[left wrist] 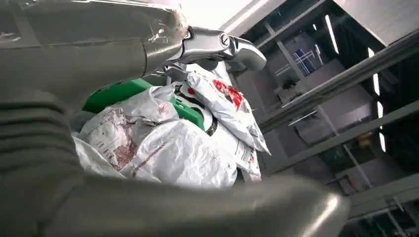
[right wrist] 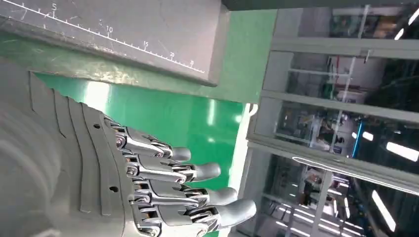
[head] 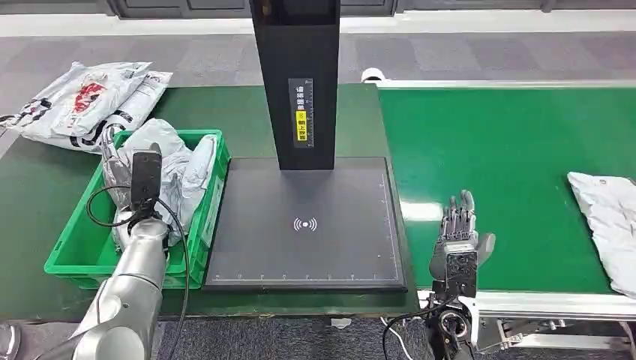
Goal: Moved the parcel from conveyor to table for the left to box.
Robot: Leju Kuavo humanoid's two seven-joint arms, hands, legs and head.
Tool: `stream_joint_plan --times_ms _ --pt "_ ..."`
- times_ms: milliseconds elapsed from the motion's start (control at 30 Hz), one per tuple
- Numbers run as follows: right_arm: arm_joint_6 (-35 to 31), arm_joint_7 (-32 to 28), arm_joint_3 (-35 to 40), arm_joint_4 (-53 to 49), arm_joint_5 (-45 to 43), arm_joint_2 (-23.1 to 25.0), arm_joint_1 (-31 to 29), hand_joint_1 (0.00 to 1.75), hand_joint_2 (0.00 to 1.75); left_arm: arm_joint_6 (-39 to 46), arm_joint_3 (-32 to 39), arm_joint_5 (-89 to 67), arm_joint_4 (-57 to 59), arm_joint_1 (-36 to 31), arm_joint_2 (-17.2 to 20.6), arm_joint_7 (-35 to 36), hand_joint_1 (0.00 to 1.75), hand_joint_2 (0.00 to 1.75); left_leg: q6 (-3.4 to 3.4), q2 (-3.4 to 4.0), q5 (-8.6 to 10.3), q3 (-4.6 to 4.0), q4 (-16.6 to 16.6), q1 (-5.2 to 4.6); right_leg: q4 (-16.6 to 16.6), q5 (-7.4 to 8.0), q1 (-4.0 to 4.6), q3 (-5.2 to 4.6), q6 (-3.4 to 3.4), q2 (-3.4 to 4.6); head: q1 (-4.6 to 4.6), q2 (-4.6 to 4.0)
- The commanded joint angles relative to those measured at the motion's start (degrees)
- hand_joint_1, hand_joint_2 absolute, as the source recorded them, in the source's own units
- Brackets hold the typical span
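A grey-white parcel [head: 609, 223] lies on the bright green conveyor [head: 510, 150] at its right end. My right hand [head: 457, 236] hovers over the belt's near left part, well short of that parcel, fingers [right wrist: 197, 173] straight and apart with nothing in them. On the table's left stands a green crate [head: 75, 262] holding crumpled grey parcels [head: 176, 161]. My left hand [head: 116, 169] is over the crate's far left, among those parcels. In the left wrist view its thumb [left wrist: 207, 207] and fingers [left wrist: 217, 44] are spread, with the parcels [left wrist: 173, 153] lying beyond them.
A dark weighing plate [head: 307, 225] with a tall black column [head: 296, 75] fills the table's middle, between crate and conveyor. More printed parcels [head: 82, 97] are piled on the dark green table [head: 225, 112] behind the crate. A metal frame [head: 555, 306] edges the conveyor's near side.
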Motion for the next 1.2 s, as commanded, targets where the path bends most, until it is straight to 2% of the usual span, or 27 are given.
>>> stream_joint_plan --times_ms 33,133,167,233,333,400,433,500,600,633,667,767,833,933,1000,1167,1200 --pt "-2.7 0.1 -4.4 5.0 -0.1 -1.2 -3.0 0.00 0.00 -18.7 -11.6 11.6 -0.7 1.6 -2.7 -0.8 0.00 0.00 0.01 -0.11 0.04 -0.04 -0.1 0.07 -0.1 0.03 0.09 0.06 -0.02 -0.19 0.00 0.00" --pt "-2.7 0.1 -4.4 5.0 -0.1 -1.2 -3.0 0.00 0.00 -18.7 -11.6 11.6 -0.7 1.6 -2.7 -0.8 0.00 0.00 0.01 -0.18 0.04 -0.14 0.0 0.01 -0.1 0.00 0.04 -0.06 0.00 -0.21 0.00 -0.02" --pt "-2.9 0.5 -4.7 5.3 0.2 -1.4 -3.4 0.00 0.00 -19.6 -12.5 11.7 -0.1 1.7 -3.1 -0.8 0.00 1.75 0.03 -0.22 0.06 -0.15 -0.1 0.06 -0.2 0.05 0.09 -0.01 -0.01 -0.27 0.00 -0.02" --pt "-5.2 2.0 -6.7 6.3 1.8 -1.4 -5.3 0.00 0.00 -28.3 -15.9 14.1 2.1 1.0 -4.5 -0.8 0.00 1.75 0.04 -0.07 0.02 -0.13 -0.1 0.07 -0.2 0.08 0.09 0.01 0.01 -0.10 0.00 -0.02" --pt "-7.1 4.2 -8.8 10.6 5.5 -3.3 -7.8 0.00 0.00 -30.0 -22.5 16.1 2.6 1.3 -8.8 -0.8 0.00 1.75 0.05 -0.19 0.03 -0.20 0.0 -0.01 -0.1 0.03 -0.01 -0.10 0.02 -0.21 0.00 -0.02" --pt "-8.3 3.8 -9.8 14.6 7.5 -4.6 -9.1 0.00 0.00 -30.4 -25.7 19.1 2.4 2.0 -10.2 -0.8 0.00 1.75 0.06 -0.40 0.07 -0.24 0.0 0.03 -0.2 0.02 0.03 -0.05 0.05 -0.43 0.02 0.00" --pt "-11.9 2.8 -10.0 18.2 10.2 -5.8 -10.3 0.00 1.75 -29.2 -27.2 21.0 1.1 3.6 -11.1 -0.8 0.00 1.75 0.12 -0.60 0.14 -0.20 0.0 0.06 -0.3 0.07 0.07 0.12 0.09 -0.65 0.00 0.00" --pt "-15.7 1.7 -10.4 26.8 12.9 -7.4 -14.2 0.00 1.75 -28.2 -32.4 25.8 -3.2 7.0 -10.8 -0.8 0.00 1.75 0.10 -0.27 0.01 -0.15 0.0 -0.01 -0.2 0.04 -0.01 0.02 0.09 -0.25 0.02 0.00" --pt "-25.2 3.2 -10.3 38.0 18.9 -9.8 -20.8 0.00 1.75 -27.0 -38.7 30.7 -7.0 9.5 -10.0 -0.8 0.00 1.75 0.13 0.00 0.03 -0.13 -0.1 0.00 -0.4 0.21 0.02 0.07 0.15 -0.03 0.02 0.00" --pt "-25.2 4.9 -13.8 37.7 24.1 -9.7 -21.5 0.00 1.75 -26.3 -39.9 31.7 -6.6 9.3 -9.9 -0.8 0.00 1.75 0.12 0.13 -0.06 -0.19 0.0 0.01 -0.2 0.16 0.02 -0.06 0.13 0.15 0.02 0.00" --pt "-25.2 7.8 -19.8 36.7 33.1 -9.0 -22.3 0.00 1.75 -26.2 -40.6 33.7 -6.5 9.1 -10.1 -0.8 0.00 1.75 0.15 0.20 -0.06 -0.19 0.0 -0.02 -0.2 0.17 0.00 -0.11 0.13 0.18 0.02 -0.02" --pt "-25.2 10.3 -32.4 35.1 48.6 -7.6 -23.6 0.00 1.75 -25.0 -41.9 34.2 -2.8 7.7 -10.6 -0.8 0.00 1.75 0.14 -0.10 0.02 -0.29 0.1 -0.02 -0.2 0.14 0.01 -0.15 0.12 -0.16 0.00 0.00" --pt "-25.2 14.1 -37.7 32.1 58.2 -7.1 -23.7 0.00 1.75 -24.2 -42.3 33.3 1.9 6.4 -11.0 -0.8 0.00 1.75 0.15 -0.23 0.01 -0.28 0.1 -0.03 -0.2 0.11 0.00 -0.11 0.12 -0.29 0.00 0.00" --pt "-25.2 23.3 -39.1 28.8 69.3 -7.9 -23.1 0.00 1.75 -23.3 -42.3 32.2 5.4 5.7 -11.3 -0.8 0.00 1.75 0.15 -0.16 -0.02 -0.26 0.1 -0.03 -0.2 0.11 0.01 -0.10 0.13 -0.22 0.02 0.00" --pt "-25.2 29.9 -36.1 29.0 72.7 -9.9 -21.9 0.00 1.75 -22.8 -42.4 31.6 7.0 5.4 -11.4 -0.8 0.00 1.75 0.16 -0.18 -0.02 -0.25 0.0 -0.05 -0.2 0.11 -0.02 -0.08 0.14 -0.23 0.02 0.00" --pt "-25.2 29.9 -36.1 29.0 72.7 -9.9 -21.9 0.00 1.75 -22.8 -42.4 31.6 7.0 5.4 -11.4 -0.8 0.00 1.75 0.17 -0.05 -0.07 -0.35 0.1 -0.03 -0.1 0.11 -0.01 -0.20 0.13 -0.10 0.02 0.00" --pt "-25.2 33.0 -33.6 28.9 72.7 -10.7 -21.2 0.00 1.75 -22.7 -42.3 31.3 7.0 5.4 -11.4 -0.8 0.00 1.75 0.16 -0.02 -0.06 -0.34 0.1 -0.04 -0.1 0.12 -0.01 -0.21 0.12 -0.08 0.02 -0.02"
